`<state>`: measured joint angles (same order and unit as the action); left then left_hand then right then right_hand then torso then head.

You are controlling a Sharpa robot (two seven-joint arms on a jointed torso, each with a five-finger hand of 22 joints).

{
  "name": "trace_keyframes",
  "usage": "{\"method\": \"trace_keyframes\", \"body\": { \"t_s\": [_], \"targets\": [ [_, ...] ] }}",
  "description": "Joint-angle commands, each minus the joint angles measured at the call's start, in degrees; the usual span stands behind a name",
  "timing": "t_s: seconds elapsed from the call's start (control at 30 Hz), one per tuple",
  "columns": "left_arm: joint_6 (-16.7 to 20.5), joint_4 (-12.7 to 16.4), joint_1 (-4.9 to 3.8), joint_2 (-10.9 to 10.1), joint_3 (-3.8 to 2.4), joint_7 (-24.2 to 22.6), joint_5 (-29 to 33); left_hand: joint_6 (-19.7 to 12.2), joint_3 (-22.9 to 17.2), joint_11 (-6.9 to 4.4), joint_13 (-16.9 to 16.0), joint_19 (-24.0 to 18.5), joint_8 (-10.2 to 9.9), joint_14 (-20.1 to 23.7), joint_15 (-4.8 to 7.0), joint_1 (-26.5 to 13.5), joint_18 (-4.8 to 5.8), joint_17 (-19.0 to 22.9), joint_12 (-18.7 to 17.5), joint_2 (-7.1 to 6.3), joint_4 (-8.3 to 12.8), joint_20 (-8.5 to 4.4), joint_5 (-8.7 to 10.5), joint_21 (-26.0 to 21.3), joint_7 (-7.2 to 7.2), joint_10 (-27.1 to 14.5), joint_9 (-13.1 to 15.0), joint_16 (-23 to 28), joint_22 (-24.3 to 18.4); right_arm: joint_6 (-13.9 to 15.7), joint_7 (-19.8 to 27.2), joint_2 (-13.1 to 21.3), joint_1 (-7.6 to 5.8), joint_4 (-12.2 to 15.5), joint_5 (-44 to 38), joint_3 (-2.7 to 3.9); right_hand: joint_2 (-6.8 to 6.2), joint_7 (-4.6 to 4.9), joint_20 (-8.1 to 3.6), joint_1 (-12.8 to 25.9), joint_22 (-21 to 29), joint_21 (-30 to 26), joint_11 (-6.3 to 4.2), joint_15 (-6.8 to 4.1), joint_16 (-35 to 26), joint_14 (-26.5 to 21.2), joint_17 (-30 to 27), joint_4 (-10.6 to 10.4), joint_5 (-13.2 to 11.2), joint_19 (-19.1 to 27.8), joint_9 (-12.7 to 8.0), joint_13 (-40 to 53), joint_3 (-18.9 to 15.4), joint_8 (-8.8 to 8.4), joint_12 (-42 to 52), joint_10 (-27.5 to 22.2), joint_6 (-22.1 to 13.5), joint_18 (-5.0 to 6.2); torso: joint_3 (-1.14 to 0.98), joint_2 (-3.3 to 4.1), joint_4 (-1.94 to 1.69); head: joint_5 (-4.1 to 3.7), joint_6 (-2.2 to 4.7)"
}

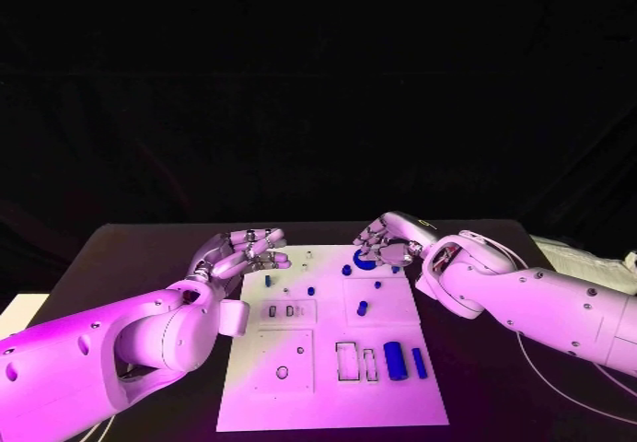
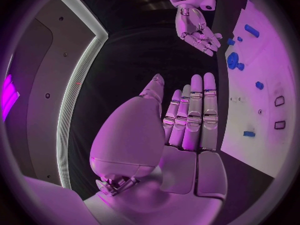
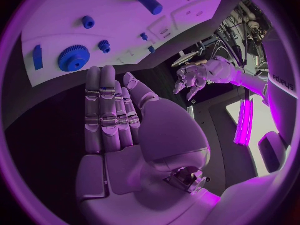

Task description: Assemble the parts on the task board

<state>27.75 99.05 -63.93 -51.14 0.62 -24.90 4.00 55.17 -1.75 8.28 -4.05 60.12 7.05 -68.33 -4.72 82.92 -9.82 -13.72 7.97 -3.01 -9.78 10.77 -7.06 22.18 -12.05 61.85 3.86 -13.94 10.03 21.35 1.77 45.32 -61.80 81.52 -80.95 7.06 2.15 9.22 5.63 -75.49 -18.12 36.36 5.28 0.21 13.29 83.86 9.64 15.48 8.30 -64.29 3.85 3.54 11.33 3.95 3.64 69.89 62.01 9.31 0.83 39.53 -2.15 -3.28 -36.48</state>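
Note:
The white task board (image 1: 332, 391) lies in the middle of the black table. A large blue gear (image 1: 365, 261) sits near its far edge, and the right wrist view shows the same gear (image 3: 74, 58) beside a small gear (image 3: 104, 46). Small blue pegs (image 1: 311, 290) dot the board's far half. Two blue cylinders (image 1: 393, 354) lie in the near right part. My right hand (image 1: 387, 244) hovers just beyond the large gear, its fingers (image 3: 106, 110) straight and the palm empty. My left hand (image 1: 246, 249) hangs at the board's far left corner, its fingers (image 2: 194, 115) straight, holding nothing.
Black table (image 1: 133, 258) surrounds the board on all sides. White objects and a cable (image 1: 584, 262) lie at the table's right edge. Rectangular slots (image 1: 346, 361) and an oval hole (image 1: 282, 372) mark the board's near half.

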Motion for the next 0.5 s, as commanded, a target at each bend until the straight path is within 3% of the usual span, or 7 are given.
{"method": "trace_keyframes", "body": {
  "t_s": [0.03, 0.17, 0.23, 0.3, 0.37, 0.5],
  "targets": [
    [-1.5, 1.5, -0.10, -0.4, -0.10, 0.5, 1.3, 0.4, 0.0, 0.07, 0.1, 0.4, -0.4, -0.4, -0.07, 0.1, -0.62, -0.1, -0.3, 0.12, 0.4, 0.01, 0.18, 0.3, 0.09, 0.5, 0.0, 0.3, 0.1, -4.6, -4.4, -0.4, -0.34, 0.4, -11.2, 0.07, -0.65, -0.33, -0.16, 0.3, -1.0, 1.7, -0.41, -0.28, 1.5, 2.7, 1.2, -0.4, -0.3, -0.5, -0.1, 0.0, 0.2, -0.26, -0.2, -0.1, 0.1, 1.12, 0.16, 1.11, -0.45, -0.53, 0.09],
    [-1.7, 2.9, -0.11, -0.8, -0.11, 0.6, 1.6, 0.6, 0.1, 0.11, 0.1, 0.1, -0.5, 0.1, -0.20, 0.0, -0.53, -0.4, -0.5, 0.20, 0.6, 0.06, 0.18, 0.2, 0.09, 0.7, 0.0, 0.9, 0.0, -7.5, -7.8, -0.9, -1.08, 0.9, -15.0, 0.10, -1.72, -0.59, -0.29, 1.5, -2.9, 4.7, -0.44, -0.39, 5.8, 2.9, 4.3, -1.3, -1.1, -0.6, -0.1, 0.0, 0.4, -0.36, -0.3, -2.1, -0.4, 1.11, 0.26, 1.64, -0.95, -1.20, 0.64],
    [-1.7, 3.3, -0.12, -0.9, -0.12, 0.7, 1.7, 0.6, 0.2, 0.17, 0.1, -0.1, -0.6, 0.3, -0.27, -0.1, -0.50, -0.5, -0.7, 0.25, 0.6, 0.10, 0.19, 0.1, 0.01, 0.7, -0.1, 1.1, 0.0, -7.9, -8.9, -1.1, -1.31, 1.0, -16.0, 0.10, -2.54, -0.65, -0.31, 2.1, -3.8, 6.3, -0.57, -0.43, 9.6, 2.8, 6.5, -2.0, -1.4, -1.3, -0.1, 0.0, 0.1, -0.37, -0.1, -3.3, -0.8, 1.19, 0.27, 1.87, -1.12, -1.14, 0.77],
    [-1.7, 3.7, -0.13, -1.0, -0.12, 0.8, 1.9, 0.6, 0.3, 0.22, 0.1, -0.2, -0.7, 0.3, -0.31, -0.3, -0.49, -0.6, -0.7, 0.26, 0.6, 0.12, 0.19, 0.1, -0.06, 0.7, -0.1, 1.3, 0.0, -8.3, -10.0, -1.4, -1.53, 1.0, -17.0, 0.10, -2.98, -0.83, -0.36, 2.2, -5.4, 9.0, -0.56, -0.60, 16.0, 3.0, 10.1, -3.2, -1.0, -2.2, -0.1, 0.1, 0.3, -0.33, 0.0, -3.9, -0.9, 1.15, 0.31, 2.09, -1.19, -1.18, 0.74],
    [-1.8, 4.0, -0.15, -1.0, -0.12, 1.0, 2.1, 0.6, 0.4, 0.23, 0.1, -0.2, -0.7, 0.3, -0.32, -0.3, -0.48, -0.6, -0.8, 0.26, 0.6, 0.13, 0.19, 0.1, -0.08, 0.8, -0.1, 1.3, 0.0, -8.8, -10.7, -1.8, -1.74, 0.8, -17.6, 0.11, -3.35, -0.82, -0.34, 2.0, -10.1, 13.3, -0.52, -0.59, 19.5, 2.5, 12.3, -4.0, -0.8, -3.2, -0.1, 0.1, 0.7, -0.30, -0.1, -4.2, -0.9, 0.58, 0.29, 2.27, -1.24, -1.22, 0.69],
    [-1.8, 4.4, -0.20, -1.2, -0.12, 1.1, 2.3, 0.6, 0.4, 0.23, 0.1, -0.2, -0.7, 0.3, -0.32, -0.3, -0.48, -0.6, -0.8, 0.26, 0.6, 0.13, 0.19, 0.1, -0.09, 0.8, -0.1, 1.3, 0.0, -10.4, -11.6, -2.5, -2.00, 0.3, -18.4, 0.11, -3.65, -0.99, -0.30, 1.7, -15.5, 17.8, -0.43, -0.58, 22.4, 2.0, 14.2, -4.9, -0.8, -4.2, -0.1, 0.1, 1.4, -0.29, -0.1, -4.5, -1.0, -0.05, 0.27, 2.50, -1.34, -1.31, 0.70]
  ]
}}
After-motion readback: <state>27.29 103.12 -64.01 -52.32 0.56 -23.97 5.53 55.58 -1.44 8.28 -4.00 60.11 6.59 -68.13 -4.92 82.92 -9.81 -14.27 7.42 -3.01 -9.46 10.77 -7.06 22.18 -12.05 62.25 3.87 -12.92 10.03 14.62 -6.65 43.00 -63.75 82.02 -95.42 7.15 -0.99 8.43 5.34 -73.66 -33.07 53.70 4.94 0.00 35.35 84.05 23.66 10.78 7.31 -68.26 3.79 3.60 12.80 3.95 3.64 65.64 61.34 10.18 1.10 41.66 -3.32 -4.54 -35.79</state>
